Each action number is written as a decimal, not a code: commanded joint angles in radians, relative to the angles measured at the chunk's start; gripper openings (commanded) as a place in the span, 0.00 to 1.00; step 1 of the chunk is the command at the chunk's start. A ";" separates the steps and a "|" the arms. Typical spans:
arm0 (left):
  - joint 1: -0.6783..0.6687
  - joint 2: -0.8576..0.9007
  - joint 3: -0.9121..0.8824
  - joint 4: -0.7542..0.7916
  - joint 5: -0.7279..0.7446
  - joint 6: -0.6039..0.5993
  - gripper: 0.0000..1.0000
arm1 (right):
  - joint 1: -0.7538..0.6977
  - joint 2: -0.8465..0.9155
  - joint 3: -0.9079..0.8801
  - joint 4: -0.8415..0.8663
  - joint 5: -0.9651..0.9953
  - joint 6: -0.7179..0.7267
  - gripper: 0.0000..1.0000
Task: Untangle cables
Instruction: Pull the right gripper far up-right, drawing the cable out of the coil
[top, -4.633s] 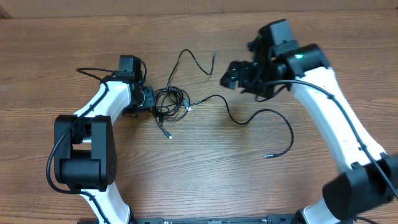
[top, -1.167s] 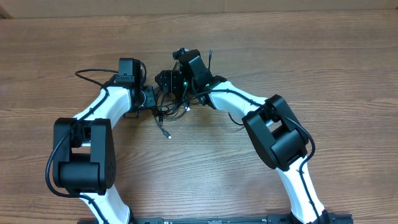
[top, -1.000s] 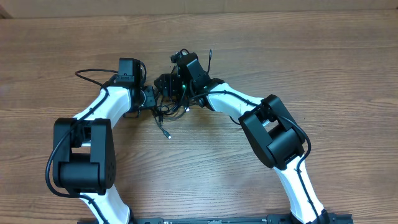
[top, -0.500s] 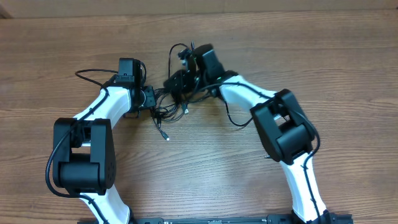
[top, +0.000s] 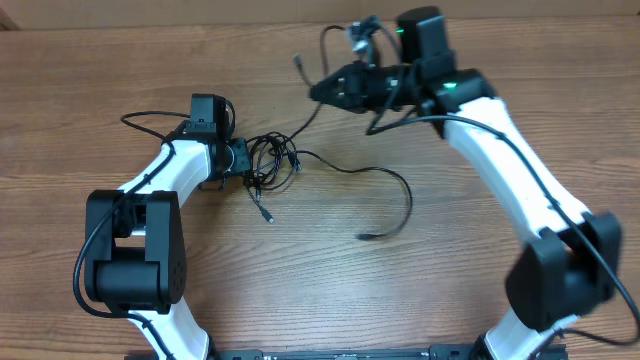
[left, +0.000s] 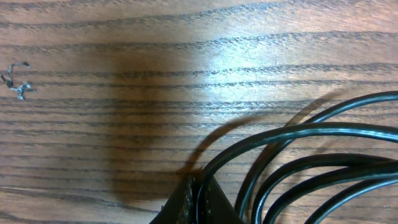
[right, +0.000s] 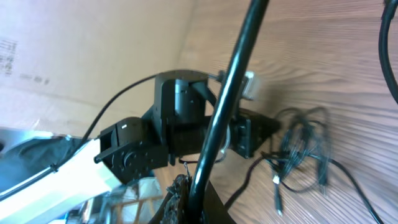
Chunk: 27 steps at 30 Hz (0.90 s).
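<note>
Lower centre of the overhead frame: one plug (top: 365, 237) lies on the table (top: 330, 300). Its cord curves up and left, back toward the bunched cables (top: 272, 163). A second plug (top: 268, 216) sits just below them.

Mid-left: left gripper (top: 243, 160) is pressed together on the cables, pinning them in the same spot as a second ago. Left wrist view shows several cords crossing right at its tip. The pinch point itself is cut off at the bottom edge.

Upper centre: right gripper (top: 325, 88) is clamped on one strand (top: 308, 120) and raised off the table. A second ago it was down at the cables with jaws spread. It has since closed and pulled up and to the right. The strand now runs from the cables to the gripper, with a loose end (top: 298, 62) sticking out upper left.

Meaning: one cord is being drawn out and the bunch looks thinner, but nothing is separated yet.

Hard to read: in the right wrist view the strand is big and blurred across the frame, and the fingertips show only at the bottom. The strand is probably still threaded through the rest; the overhead view is too coarse to confirm.
</note>
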 joint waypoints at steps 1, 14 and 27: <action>-0.003 0.170 -0.111 -0.020 0.004 -0.006 0.06 | -0.064 -0.087 0.003 -0.088 0.110 -0.079 0.04; -0.003 0.170 -0.111 -0.019 0.004 -0.006 0.07 | -0.335 -0.381 0.003 -0.299 0.177 -0.127 0.04; -0.003 0.170 -0.111 -0.021 0.004 -0.006 0.07 | -0.488 -0.494 0.222 -0.366 0.249 -0.127 0.04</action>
